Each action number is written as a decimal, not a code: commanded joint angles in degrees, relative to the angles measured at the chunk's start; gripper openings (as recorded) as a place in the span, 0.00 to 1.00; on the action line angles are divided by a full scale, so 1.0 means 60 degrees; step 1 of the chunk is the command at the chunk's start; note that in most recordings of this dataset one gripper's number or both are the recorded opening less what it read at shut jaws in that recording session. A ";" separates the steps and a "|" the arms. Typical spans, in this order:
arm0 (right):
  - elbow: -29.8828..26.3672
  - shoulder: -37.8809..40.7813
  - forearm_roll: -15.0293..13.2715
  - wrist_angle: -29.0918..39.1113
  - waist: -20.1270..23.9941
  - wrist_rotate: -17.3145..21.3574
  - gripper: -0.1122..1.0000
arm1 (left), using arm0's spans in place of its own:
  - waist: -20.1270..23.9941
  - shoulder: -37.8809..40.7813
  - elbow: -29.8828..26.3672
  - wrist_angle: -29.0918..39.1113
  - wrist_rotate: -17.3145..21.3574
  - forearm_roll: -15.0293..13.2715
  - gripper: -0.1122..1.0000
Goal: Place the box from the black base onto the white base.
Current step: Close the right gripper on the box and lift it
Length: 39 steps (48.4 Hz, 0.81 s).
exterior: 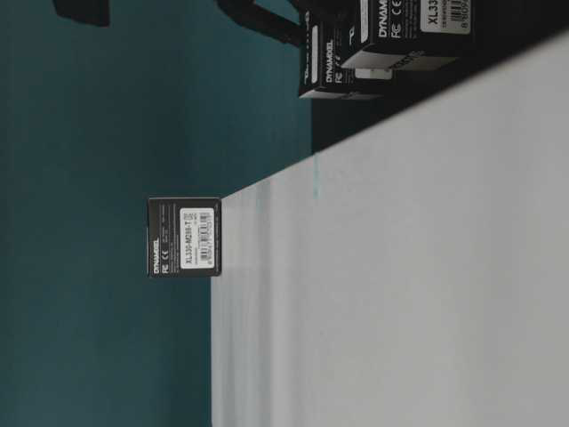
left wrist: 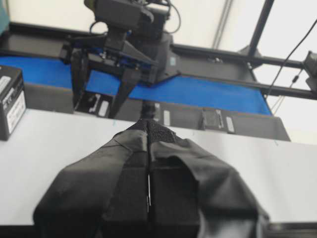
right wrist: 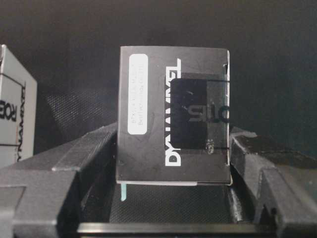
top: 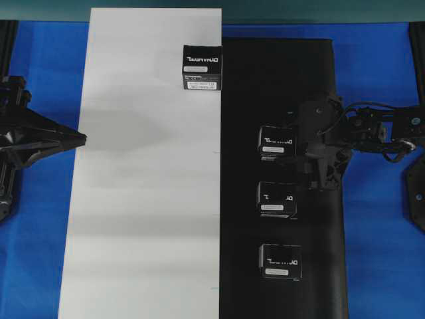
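In the right wrist view the right pincer (right wrist: 173,163) stands part-way spread around the box (right wrist: 173,114), one finger at each side of the carton; the right finger (right wrist: 257,158) looks to be against its edge, while whether the left one touches cannot be told. Overhead, that box (top: 277,143) lies on the black base (top: 279,73) in the right half of the frame, with the right pincer (top: 302,149) reaching in from the right edge. Below it on the same sheet lie a second box (top: 276,199) and a third box (top: 279,260), the second close under the pincer's lower finger. A fourth box (top: 202,67) sits on the white base (top: 146,199) near the upper middle of the frame, at the seam between the sheets. The left pincer (top: 80,139) hangs at the left edge of the white sheet with its fingers pressed together, holding nothing. The blue counter (top: 378,266) shows around both sheets.
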 commanded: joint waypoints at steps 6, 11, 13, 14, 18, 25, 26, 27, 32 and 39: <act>-0.0366 -0.0161 0.0073 0.0352 0.0000 0.0117 0.63 | -0.0015 0.0000 -0.0249 -0.0029 -0.0015 0.0015 0.04; -0.0732 -0.0366 0.0132 0.1289 -0.0073 0.0293 0.57 | -0.0015 -0.0029 -0.0249 -0.0029 -0.0015 0.0029 0.04; -0.0850 -0.0454 0.0146 0.1626 -0.0103 0.0337 0.56 | 0.0000 -0.0044 -0.0249 -0.0029 -0.0015 0.0015 0.04; -0.0894 -0.0498 0.0146 0.1787 -0.0117 0.0366 0.56 | -0.0015 -0.0044 -0.0249 -0.0029 -0.0015 0.0015 0.04; -0.1069 -0.0762 0.0132 0.2183 -0.0117 0.0366 0.56 | -0.0015 -0.0044 -0.0264 -0.0029 -0.0015 0.0029 0.04; -0.1172 -0.1377 0.0132 0.2300 -0.0220 0.0425 0.56 | -0.0015 -0.0044 -0.0249 -0.0029 -0.0015 0.0029 0.04; -0.1201 -0.1465 0.0146 0.2329 -0.0234 0.0425 0.56 | 0.0000 -0.0044 -0.0249 -0.0029 -0.0015 0.0015 0.04; -0.1216 -0.1553 0.0146 0.2358 -0.0264 0.0439 0.56 | -0.0015 -0.0044 -0.0249 -0.0029 -0.0015 0.0015 0.04; -0.1377 -0.1978 0.0132 0.2607 -0.0337 0.0439 0.56 | -0.0015 -0.0029 -0.0249 -0.0029 -0.0015 0.0029 0.04; -0.1641 -0.2344 0.0146 0.3164 -0.0366 0.0425 0.56 | 0.0000 -0.0044 -0.0249 -0.0015 -0.0015 0.0029 0.04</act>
